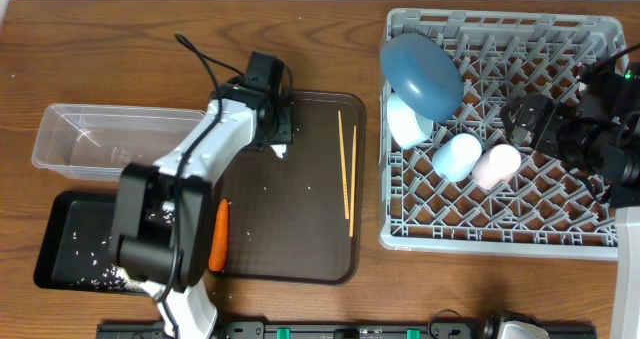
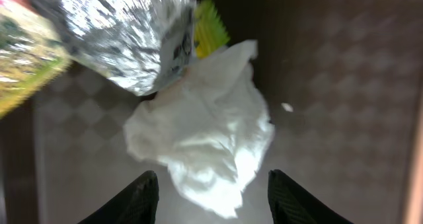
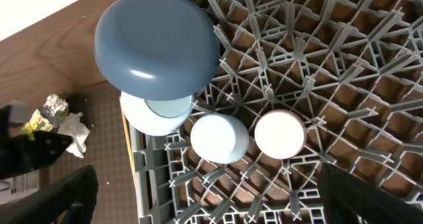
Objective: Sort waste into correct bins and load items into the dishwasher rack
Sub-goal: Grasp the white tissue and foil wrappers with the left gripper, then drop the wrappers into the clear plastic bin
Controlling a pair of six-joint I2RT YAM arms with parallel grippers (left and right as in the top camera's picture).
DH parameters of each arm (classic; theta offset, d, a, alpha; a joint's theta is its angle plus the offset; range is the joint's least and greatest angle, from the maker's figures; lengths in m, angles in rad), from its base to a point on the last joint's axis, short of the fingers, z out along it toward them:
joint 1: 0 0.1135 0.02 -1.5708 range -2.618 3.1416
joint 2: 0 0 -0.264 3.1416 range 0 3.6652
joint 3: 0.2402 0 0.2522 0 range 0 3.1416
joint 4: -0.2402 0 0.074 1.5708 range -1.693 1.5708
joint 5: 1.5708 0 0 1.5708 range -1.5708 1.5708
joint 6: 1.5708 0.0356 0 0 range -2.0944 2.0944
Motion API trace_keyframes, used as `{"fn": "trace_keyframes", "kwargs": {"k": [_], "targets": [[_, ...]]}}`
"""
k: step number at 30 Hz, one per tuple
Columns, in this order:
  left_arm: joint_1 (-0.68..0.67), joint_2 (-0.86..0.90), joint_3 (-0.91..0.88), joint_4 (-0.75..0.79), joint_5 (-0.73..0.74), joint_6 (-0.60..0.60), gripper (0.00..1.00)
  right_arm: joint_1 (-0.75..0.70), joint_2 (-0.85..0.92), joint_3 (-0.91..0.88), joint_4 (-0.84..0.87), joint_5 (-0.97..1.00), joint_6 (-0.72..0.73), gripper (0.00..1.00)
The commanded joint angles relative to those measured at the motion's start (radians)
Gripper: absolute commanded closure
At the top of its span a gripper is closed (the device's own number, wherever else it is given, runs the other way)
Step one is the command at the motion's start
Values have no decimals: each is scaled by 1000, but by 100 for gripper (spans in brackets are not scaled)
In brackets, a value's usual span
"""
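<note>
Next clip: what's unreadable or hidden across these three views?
- Crinkled yellow-green snack wrapper: motion-blurred, left wrist view; print unreadable.
- Crumpled white tissue: overhead, mostly hidden beneath left gripper.
- Shallow black rectangular tray: overhead, left arm covers its right end.
- Small white bowl: large blue plate overlaps it, overhead and right wrist views.

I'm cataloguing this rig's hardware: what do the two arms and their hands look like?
The left arm has white links between boxy black joint housings, with a thin black cable looping off it. The right arm looks mostly black. The left hand and right hand have dark, tapering fingers.
</note>
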Motion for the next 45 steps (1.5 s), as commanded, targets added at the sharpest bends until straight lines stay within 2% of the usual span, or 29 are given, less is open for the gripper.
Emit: {"fn": "trace_keyframes", "kwargs": {"k": [1,6,8,10,11,16,20,25,26,29,34,39,40,42,43,45], "targets": [[-2,31,-1,14,-19,13,46,-5,-1,10,-2,-12,-13,1],[-2,70,-1,24,-51,13,46,-5,-1,10,-3,-11,-13,1],[-2,87,-1,20,-56,13,60,-5,-1,10,-3,-11,-13,1],[-2,95,-1,0,-55,13,89,-5,-1,10,-4,-11,-13,2],[-2,89,-1,-21,-53,13,94,-5,-1,10,-6,-11,-13,1],[-2,-13,23,-176,-53,13,93,-5,-1,10,-10,-11,-13,1],[-1,-184,43,-291,-68,13,94,-5,-1,10,-6,-11,-13,1],[27,-393,43,-311,-224,12,94,-5,-1,10,-2,-11,-13,1],[51,-442,43,-314,-297,8,94,-5,-1,10,0,-11,-12,1],[109,-480,43,-331,-397,-40,94,-5,-1,10,1,-11,-11,1],[246,-433,28,-334,-397,-54,94,-5,-1,10,1,-12,-9,1],[326,-315,26,-292,-366,-66,89,-5,-1,10,1,-15,-9,1],[330,-305,26,-287,-337,-66,83,-5,-1,10,1,-15,-9,1],[331,-302,27,-276,-267,-66,54,-5,-1,10,1,-15,-9,1],[329,-304,30,-270,-243,-66,45,-5,-1,10,1,-15,-9,1],[317,-310,41,-251,-209,-66,38,-5,-1,10,2,-15,-9,1]]}}
